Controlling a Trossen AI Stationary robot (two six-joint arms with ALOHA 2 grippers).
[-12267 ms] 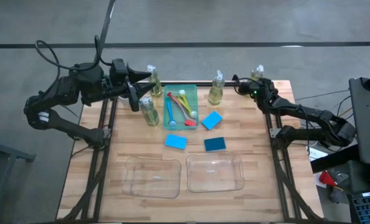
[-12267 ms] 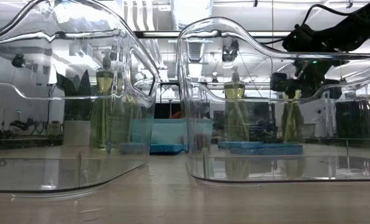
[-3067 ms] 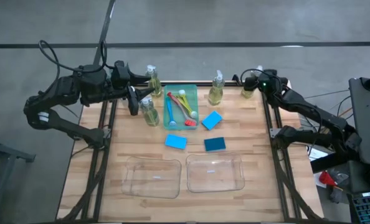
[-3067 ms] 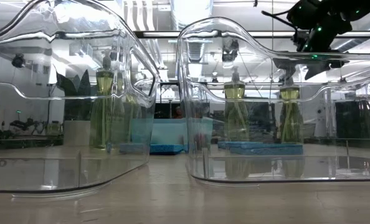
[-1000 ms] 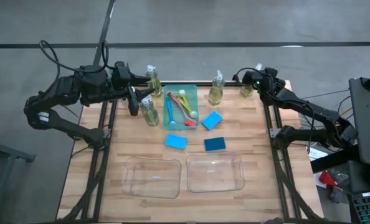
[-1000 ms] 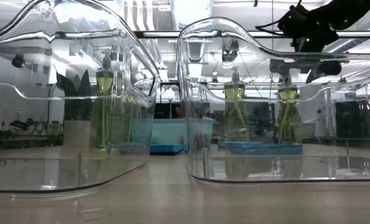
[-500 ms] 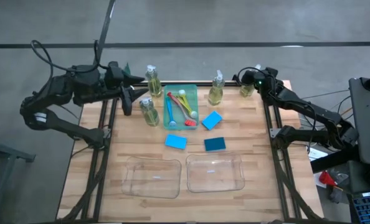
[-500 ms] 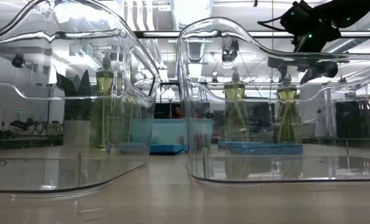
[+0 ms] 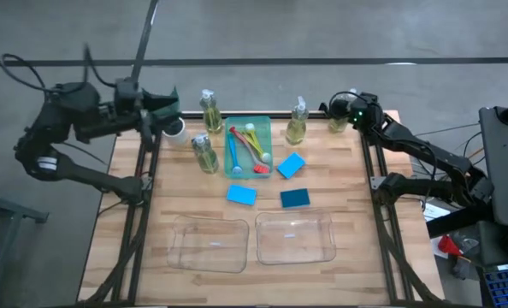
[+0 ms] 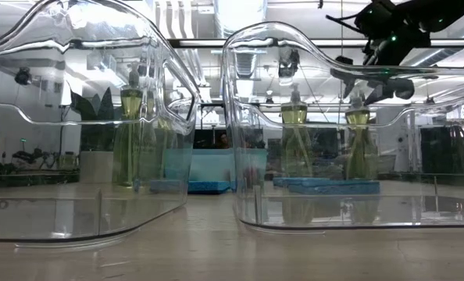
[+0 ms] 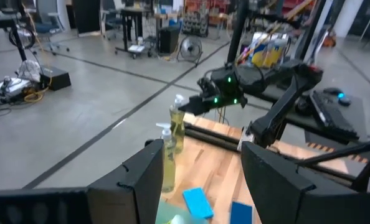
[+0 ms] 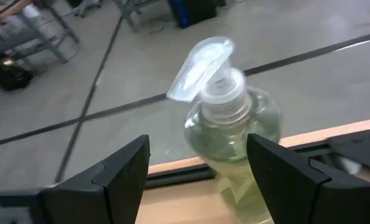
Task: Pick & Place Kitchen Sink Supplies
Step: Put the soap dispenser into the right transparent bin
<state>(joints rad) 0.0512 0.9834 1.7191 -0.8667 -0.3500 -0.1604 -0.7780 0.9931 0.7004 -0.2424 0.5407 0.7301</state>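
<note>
The right tool stands spread with the corner bottle between its fingers at the worktop's far right corner, not yet pinched; I judge the bottle light, stiff, top-heavy with its pump and slick (clear plastic), so the rounded body below the neck is the place to close. The worktop edge lies just behind that bottle, another bottle stands near, and the left tool, also spread, hangs off the far left corner.

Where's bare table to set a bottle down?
Free: the strip between the sponges and the two clear bins, and the table's right side. Crowded: the back row around the green tray and bottles.
</note>
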